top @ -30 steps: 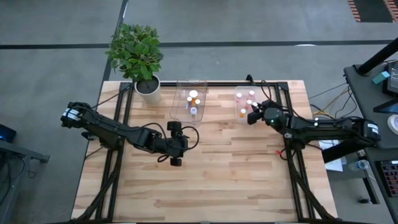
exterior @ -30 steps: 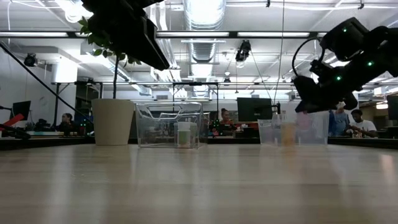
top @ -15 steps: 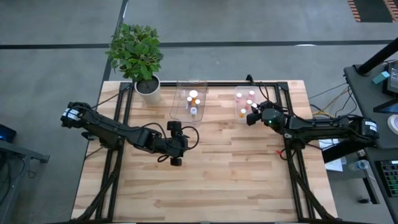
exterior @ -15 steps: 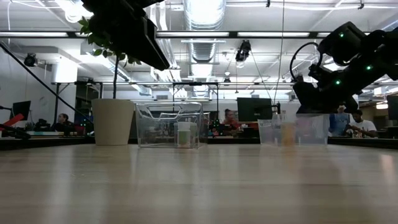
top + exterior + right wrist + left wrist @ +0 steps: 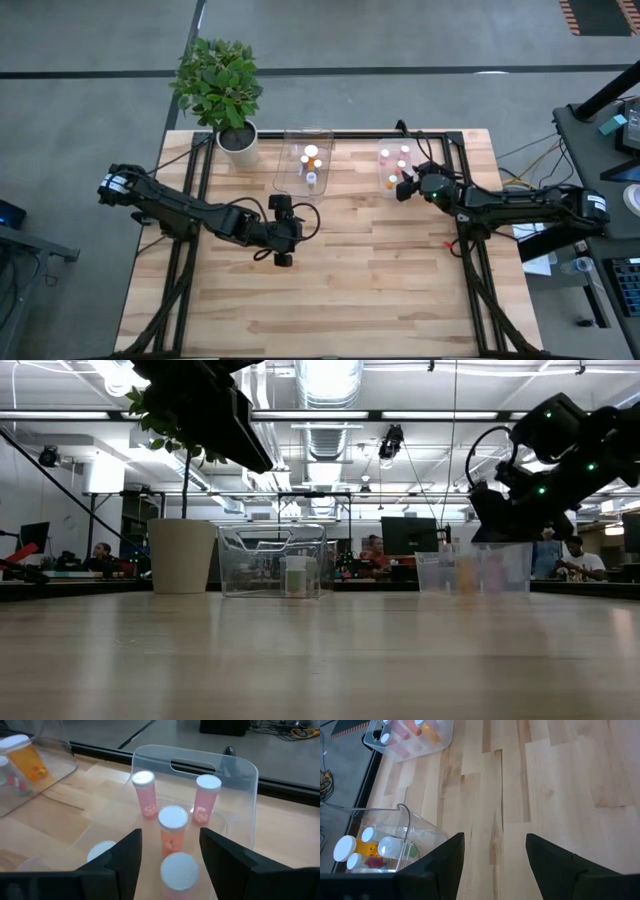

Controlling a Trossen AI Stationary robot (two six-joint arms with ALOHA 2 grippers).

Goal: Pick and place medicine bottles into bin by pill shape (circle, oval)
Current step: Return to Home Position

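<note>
Several small medicine bottles with white caps stand in two clear tubs near the table's far edge: the left tub and the right tub. My right gripper hovers open over the near end of the right tub. In its wrist view, pink and orange bottles stand upright on the tub's floor. One white-capped bottle is below and between the open fingers, and I see no touch. My left gripper is open and empty above the table's middle, also shown in the left wrist view.
A potted plant stands at the table's far left corner, next to the left tub. The left wrist view shows the left tub with its bottles and the right tub farther off. Bare wood spreads over the table's near half.
My right gripper has sunk a little, staying over the right tub. My left arm has kept still.
</note>
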